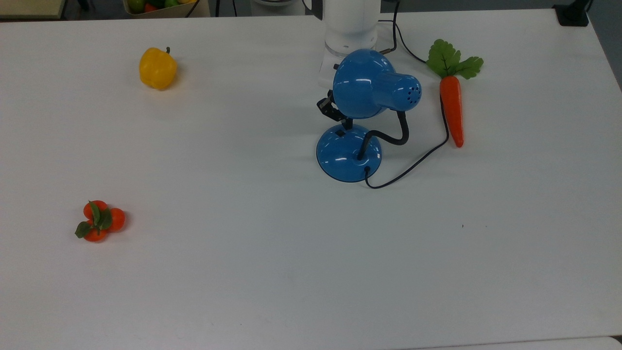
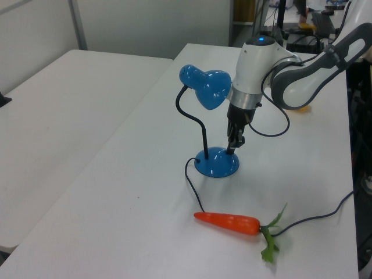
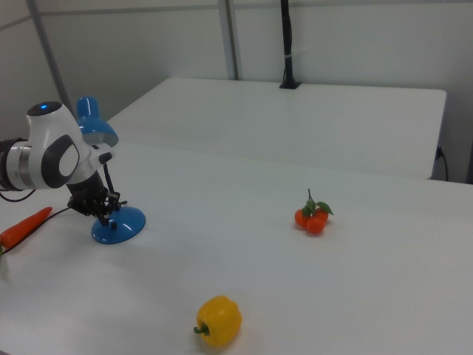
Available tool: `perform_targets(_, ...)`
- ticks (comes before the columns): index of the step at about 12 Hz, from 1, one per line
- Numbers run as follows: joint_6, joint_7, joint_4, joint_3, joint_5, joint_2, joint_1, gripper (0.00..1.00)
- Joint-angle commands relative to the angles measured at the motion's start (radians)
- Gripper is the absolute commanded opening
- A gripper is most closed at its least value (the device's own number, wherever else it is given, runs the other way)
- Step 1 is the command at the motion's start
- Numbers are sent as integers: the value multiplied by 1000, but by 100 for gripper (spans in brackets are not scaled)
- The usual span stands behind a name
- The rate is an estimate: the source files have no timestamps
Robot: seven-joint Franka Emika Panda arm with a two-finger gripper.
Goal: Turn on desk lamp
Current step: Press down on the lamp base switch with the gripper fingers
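Note:
The desk lamp stands mid-table with its blue dome shade (image 1: 369,85) on a black gooseneck (image 1: 396,136) over the round blue base (image 1: 349,155). A small black switch (image 1: 340,132) sits on the base's far side. My gripper (image 1: 344,127) reaches down beneath the shade, fingers shut, with its tip at the switch. In the left view the gripper (image 2: 231,150) meets the top of the base (image 2: 216,164) on the left view's right. In the right view the gripper (image 3: 112,214) rests on the base (image 3: 118,225).
The lamp's thin black cord (image 1: 413,165) loops from the base past a toy carrot (image 1: 452,109). A yellow pepper (image 1: 157,68) lies at the top view's far left. A cluster of small oranges (image 1: 99,221) lies near the top view's left.

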Motion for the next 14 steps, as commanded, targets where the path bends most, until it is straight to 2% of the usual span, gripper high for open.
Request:
perform_targets(1, 28, -11, 5, -5, 11, 16, 7, 0)
perform_targets(14, 56, -12, 28, -6, -7, 43, -13, 0)
